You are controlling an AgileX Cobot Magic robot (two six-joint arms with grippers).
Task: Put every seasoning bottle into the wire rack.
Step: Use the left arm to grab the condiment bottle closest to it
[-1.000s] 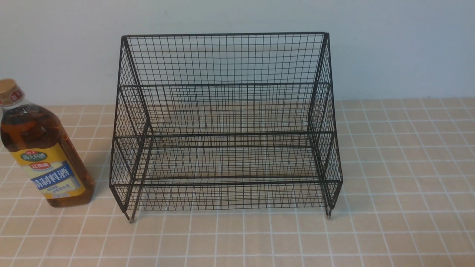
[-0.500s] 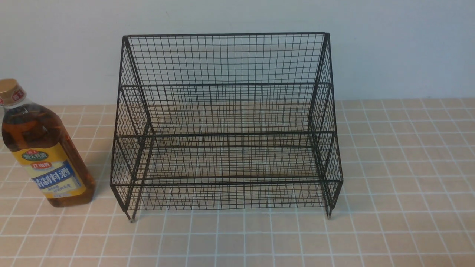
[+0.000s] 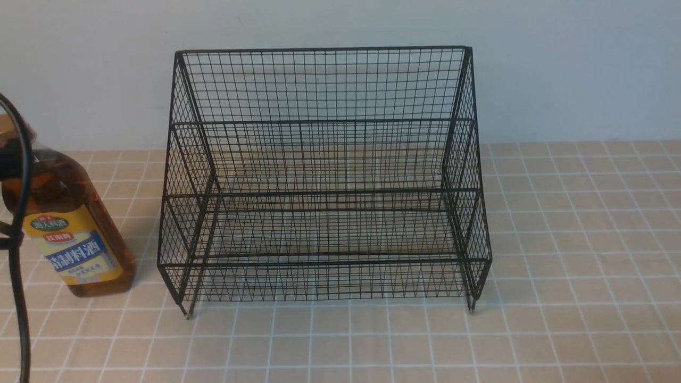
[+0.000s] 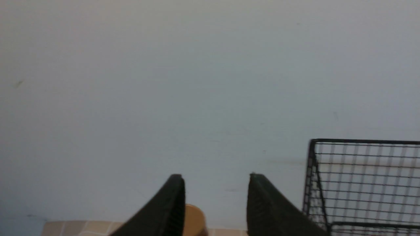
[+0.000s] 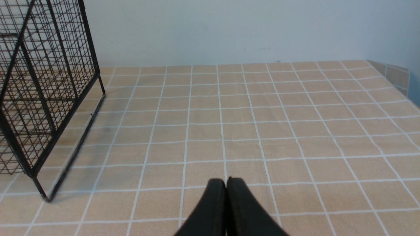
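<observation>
The seasoning bottle [image 3: 80, 239] stands upright on the tiled table at the far left, with amber liquid and a yellow and blue label. Its gold cap is partly hidden in the front view behind a black cable of my left arm. The black wire rack [image 3: 324, 175] stands empty in the middle, to the right of the bottle. In the left wrist view my left gripper [image 4: 215, 177] is open and empty, and the gold cap [image 4: 194, 218] shows low between its fingers, near one of them. My right gripper [image 5: 226, 180] is shut and empty above bare tiles, to the right of the rack [image 5: 39, 82].
A black cable [image 3: 18, 255] of my left arm hangs in front of the bottle at the left edge. A plain wall [image 3: 558, 69] rises just behind the rack. The rack's top corner [image 4: 361, 183] shows beside the left gripper. The table's edge [image 5: 397, 75] lies far right.
A black cable and a dark part of my left arm have come into the front view at the left edge and now cover part of the bottle's cap and neck. Bottle and rack have not moved.
</observation>
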